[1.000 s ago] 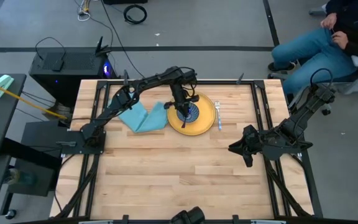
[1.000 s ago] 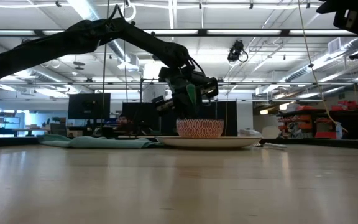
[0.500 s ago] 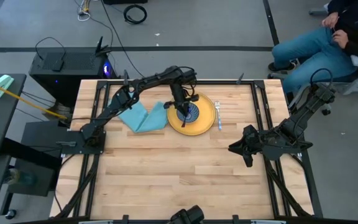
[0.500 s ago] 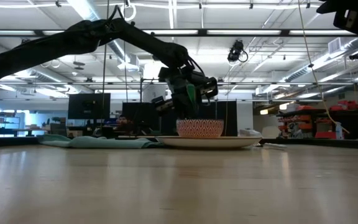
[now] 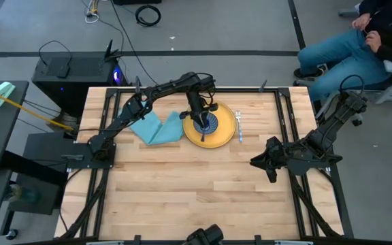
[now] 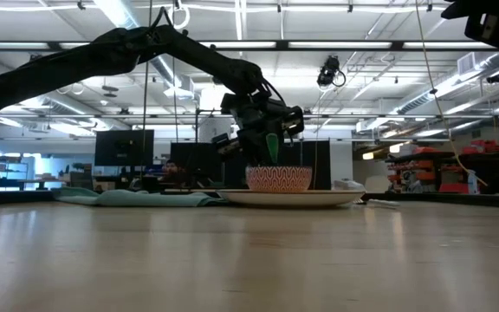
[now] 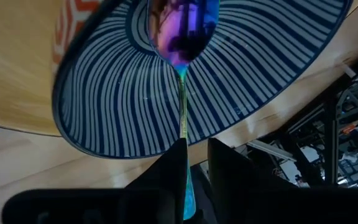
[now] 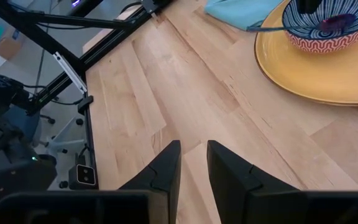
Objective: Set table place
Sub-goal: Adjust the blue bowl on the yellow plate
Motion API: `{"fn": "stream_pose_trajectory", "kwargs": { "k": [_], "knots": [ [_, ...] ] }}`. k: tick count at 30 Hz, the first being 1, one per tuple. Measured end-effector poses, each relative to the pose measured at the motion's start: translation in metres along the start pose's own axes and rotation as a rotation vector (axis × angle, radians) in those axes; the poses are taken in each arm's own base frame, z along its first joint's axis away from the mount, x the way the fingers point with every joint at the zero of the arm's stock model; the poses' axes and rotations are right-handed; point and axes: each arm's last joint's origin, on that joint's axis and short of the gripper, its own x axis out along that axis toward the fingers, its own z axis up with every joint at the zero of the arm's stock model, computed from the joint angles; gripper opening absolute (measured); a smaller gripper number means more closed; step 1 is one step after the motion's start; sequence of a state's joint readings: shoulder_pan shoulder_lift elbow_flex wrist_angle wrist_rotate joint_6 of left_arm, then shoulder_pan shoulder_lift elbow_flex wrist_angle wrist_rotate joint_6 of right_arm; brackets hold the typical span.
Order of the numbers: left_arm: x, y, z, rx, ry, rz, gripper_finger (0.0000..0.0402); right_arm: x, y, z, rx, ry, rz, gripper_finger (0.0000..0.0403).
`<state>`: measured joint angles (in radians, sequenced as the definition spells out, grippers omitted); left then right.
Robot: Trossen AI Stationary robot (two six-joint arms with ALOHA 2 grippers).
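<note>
The yellow plate (image 5: 223, 136) lies on the table's far middle, and the blue striped bowl (image 5: 208, 124) stands on it. My left gripper (image 5: 199, 116) hangs over the bowl, part open around the spoon (image 7: 183, 25), whose purple head is down inside the bowl (image 7: 104, 99). In the low view the teal handle (image 6: 272, 147) rises out of the bowl (image 6: 278, 178) to the gripper (image 6: 262, 130). The fork (image 5: 239, 126) lies just right of the plate. The light blue napkin (image 5: 156, 128) lies left of it. My right gripper (image 5: 258, 162) waits part open at the table's right. My left gripper has the spoon's teal handle (image 7: 187, 198) loose near its free end between its two fingers (image 7: 171, 169). It comes from above, pointing down, with the fingers along the handle. The spoon stands steeply, head down inside the bowl; whether the head rests on the bowl's floor I cannot tell.
Black rails (image 5: 288, 122) edge the table. A wide stretch of bare wood (image 5: 196, 190) lies on the near half. A seated person (image 5: 346, 47) is beyond the far right corner. A dark box with cables (image 5: 67, 71) sits off the far left corner.
In the low view the spoon's teal handle has come down, closer to the bowl's rim, while my left arm has hardly shifted. The bowl, plate, fork and napkin have kept their places.
</note>
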<state>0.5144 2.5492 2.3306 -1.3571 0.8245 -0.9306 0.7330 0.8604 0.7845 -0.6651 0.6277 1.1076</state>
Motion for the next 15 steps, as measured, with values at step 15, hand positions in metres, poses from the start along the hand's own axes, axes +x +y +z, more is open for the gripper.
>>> {"fn": "stream_pose_trajectory", "kwargs": {
  "k": [15],
  "knots": [
    [-0.059, -0.010, -0.038, 0.279, -0.052, -0.112, 0.0056, 0.000, 0.000, 0.000, 0.000, 0.000, 0.000, 0.0085]
  ]
}}
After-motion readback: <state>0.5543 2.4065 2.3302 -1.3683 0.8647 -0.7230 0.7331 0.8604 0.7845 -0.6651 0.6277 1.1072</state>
